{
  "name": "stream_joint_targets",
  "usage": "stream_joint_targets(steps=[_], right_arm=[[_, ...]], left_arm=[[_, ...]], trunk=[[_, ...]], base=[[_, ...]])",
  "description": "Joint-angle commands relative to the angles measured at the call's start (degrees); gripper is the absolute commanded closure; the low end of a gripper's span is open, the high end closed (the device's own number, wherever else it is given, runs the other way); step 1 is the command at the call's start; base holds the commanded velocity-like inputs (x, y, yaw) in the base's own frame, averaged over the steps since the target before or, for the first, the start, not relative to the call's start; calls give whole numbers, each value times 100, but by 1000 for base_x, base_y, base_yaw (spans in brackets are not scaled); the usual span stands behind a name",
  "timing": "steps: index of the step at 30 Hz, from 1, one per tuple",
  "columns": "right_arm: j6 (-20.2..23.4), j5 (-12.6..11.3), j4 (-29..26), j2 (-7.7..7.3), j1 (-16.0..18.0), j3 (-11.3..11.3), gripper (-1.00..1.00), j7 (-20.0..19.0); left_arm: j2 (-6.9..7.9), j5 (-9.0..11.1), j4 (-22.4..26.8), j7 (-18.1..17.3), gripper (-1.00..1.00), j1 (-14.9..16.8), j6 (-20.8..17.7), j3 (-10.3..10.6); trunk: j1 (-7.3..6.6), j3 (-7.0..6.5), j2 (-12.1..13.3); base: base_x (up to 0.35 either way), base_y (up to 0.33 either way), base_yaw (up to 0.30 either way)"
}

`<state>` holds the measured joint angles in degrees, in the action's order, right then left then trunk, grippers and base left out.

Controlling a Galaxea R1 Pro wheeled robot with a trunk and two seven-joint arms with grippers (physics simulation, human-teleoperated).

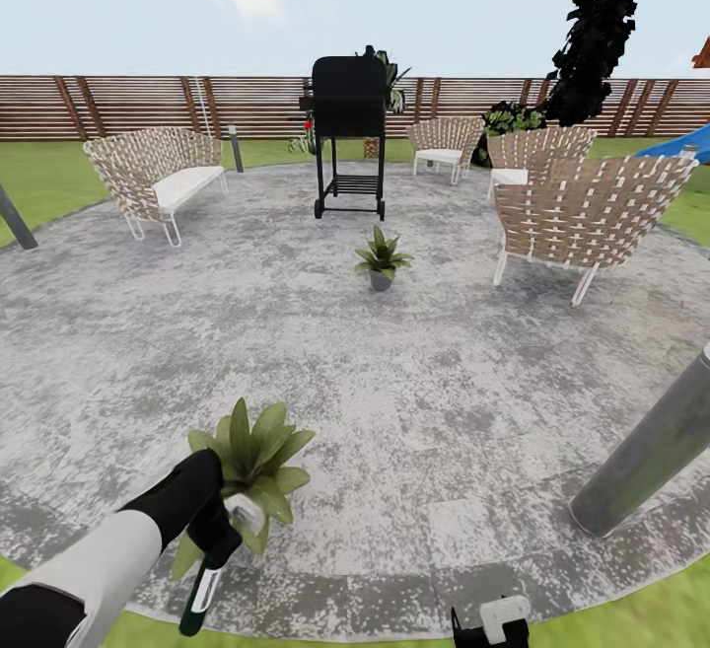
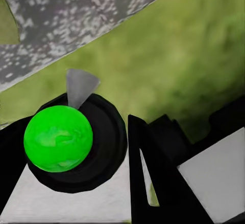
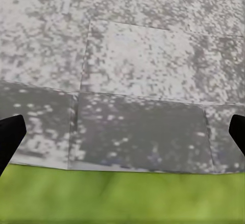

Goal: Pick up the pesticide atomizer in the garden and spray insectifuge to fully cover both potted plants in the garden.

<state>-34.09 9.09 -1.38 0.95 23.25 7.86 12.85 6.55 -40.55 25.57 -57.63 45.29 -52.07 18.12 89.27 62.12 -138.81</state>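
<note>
Holding atomizer (image 1: 205, 584) | left gripper (image 1: 219, 530) | beside near potted plant (image 1: 251, 466)

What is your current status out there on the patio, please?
Left gripper shut on atomizer, beside near potted plant. Right gripper open over paving. Far potted plant unobstructed ahead.

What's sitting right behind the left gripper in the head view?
The near potted plant: the left gripper, holding the pesticide atomizer, covers its pot and lower leaves. Patio paving lies beyond.
</note>
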Motion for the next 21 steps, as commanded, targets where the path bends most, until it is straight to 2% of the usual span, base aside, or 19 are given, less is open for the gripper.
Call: stream_joint_targets(steps=[1, 5, 7, 15, 21], right_arm=[[-1, 42, 6, 1, 4, 32, -100, 60], [-1, 44, 6, 1, 4, 32, -100, 60], [-1, 42, 6, 1, 4, 32, -100, 60], [4, 43, 6, 1, 4, 32, -100, 60], [8, 55, 6, -7, 4, 32, -100, 52]], left_arm=[[4, -44, 5, -61, 100, 3, -21, 48], [15, -27, -15, -115, 100, 3, -58, 263], [33, -25, -19, -185, 100, 4, -137, 299], [82, -23, -19, -350, 100, 2, -309, 304], [73, -30, -17, -355, 100, 23, -444, 305]], trunk=[[-1, 5, -2], [-1, 5, -2], [-1, 5, -2], [-1, 5, -2], [-1, 5, -2]], base=[[0, 0, 0], [0, 0, 0], [0, 0, 0], [1, 0, 0], [186, 0, 0]])
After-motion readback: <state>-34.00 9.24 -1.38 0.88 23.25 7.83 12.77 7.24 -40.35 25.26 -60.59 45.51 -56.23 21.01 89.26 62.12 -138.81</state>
